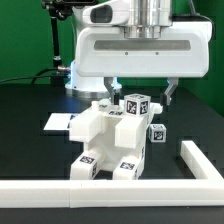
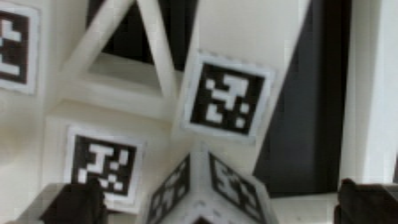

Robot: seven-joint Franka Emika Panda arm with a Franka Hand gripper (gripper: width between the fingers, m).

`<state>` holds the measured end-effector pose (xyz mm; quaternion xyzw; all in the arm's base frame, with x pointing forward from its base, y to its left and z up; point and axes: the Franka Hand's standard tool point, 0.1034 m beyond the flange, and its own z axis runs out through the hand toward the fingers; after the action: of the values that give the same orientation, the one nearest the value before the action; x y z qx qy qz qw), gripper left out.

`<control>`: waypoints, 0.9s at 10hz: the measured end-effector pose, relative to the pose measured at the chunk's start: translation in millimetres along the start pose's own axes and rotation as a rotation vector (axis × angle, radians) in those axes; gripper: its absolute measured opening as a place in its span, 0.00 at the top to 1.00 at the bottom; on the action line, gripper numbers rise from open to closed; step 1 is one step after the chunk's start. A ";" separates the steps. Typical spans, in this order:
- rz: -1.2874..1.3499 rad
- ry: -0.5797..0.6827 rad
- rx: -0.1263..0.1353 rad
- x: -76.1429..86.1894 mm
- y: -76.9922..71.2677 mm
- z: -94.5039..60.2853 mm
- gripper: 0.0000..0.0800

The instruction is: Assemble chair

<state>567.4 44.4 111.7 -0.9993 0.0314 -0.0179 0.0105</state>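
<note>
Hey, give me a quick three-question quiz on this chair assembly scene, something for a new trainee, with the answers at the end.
1. True or false: the gripper is shut on a chair part.
2. Where is the gripper relative to the chair? A) above it B) far off to the exterior view's left C) out of view
3. Fill in: the chair parts carry black-and-white square ___.
Key: 1 false, it is open; 2 A; 3 tags.

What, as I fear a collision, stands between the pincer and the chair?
Nothing visible: the open pincer hangs directly over the chair, fingers flanking its topmost tagged piece.
</note>
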 end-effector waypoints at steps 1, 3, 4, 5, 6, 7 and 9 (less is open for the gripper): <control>-0.065 0.004 -0.001 1.0 0.7 -0.4 0.19; -0.200 0.004 -0.002 1.1 1.4 -0.4 0.19; -0.271 0.003 -0.005 1.1 2.0 -0.6 0.19; -0.481 0.001 -0.018 2.1 4.5 -1.5 0.19; -0.666 -0.002 -0.025 2.7 8.4 -1.6 0.19; -0.705 0.001 -0.024 4.5 14.5 -2.4 0.19; -0.657 0.000 -0.025 4.3 15.2 -2.2 0.34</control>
<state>570.7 28.9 113.7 -0.9561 -0.2923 -0.0200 -0.0082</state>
